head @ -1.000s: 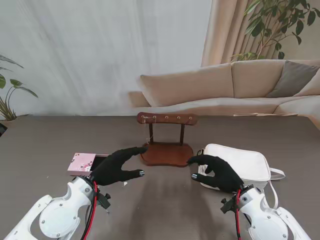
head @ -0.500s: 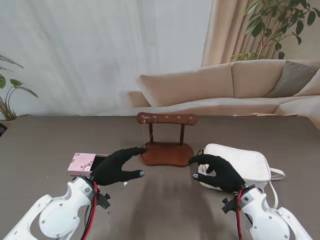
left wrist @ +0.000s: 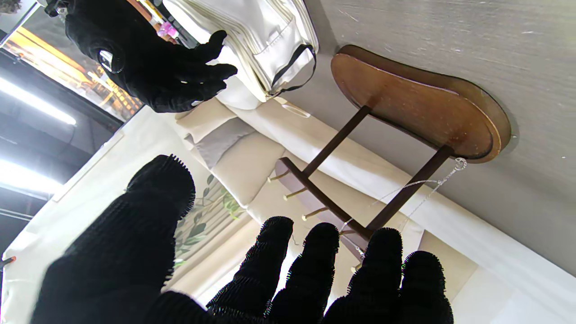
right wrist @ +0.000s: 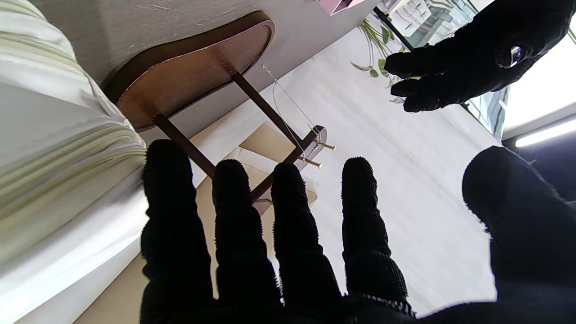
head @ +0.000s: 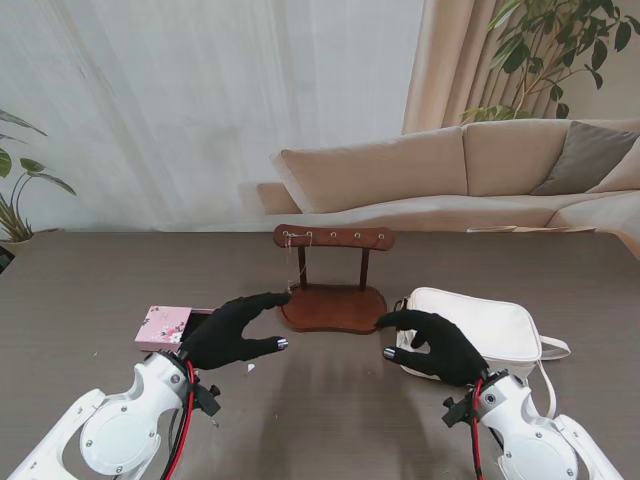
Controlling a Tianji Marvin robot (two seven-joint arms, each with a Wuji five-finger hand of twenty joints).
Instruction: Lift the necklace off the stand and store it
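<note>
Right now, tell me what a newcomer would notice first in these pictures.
The dark wooden stand in the middle of the table, with a thin necklace hanging from the left end of its peg bar. Two black-gloved hands flank its base, the left hand and the right hand, both open with fingers spread and holding nothing. A white bag lies to the right, and a pink floral box to the left.

Table (head: pixel 90 280) — stand (head: pixel 333 306), box (head: pixel 167 327), bag (head: pixel 485 326)
</note>
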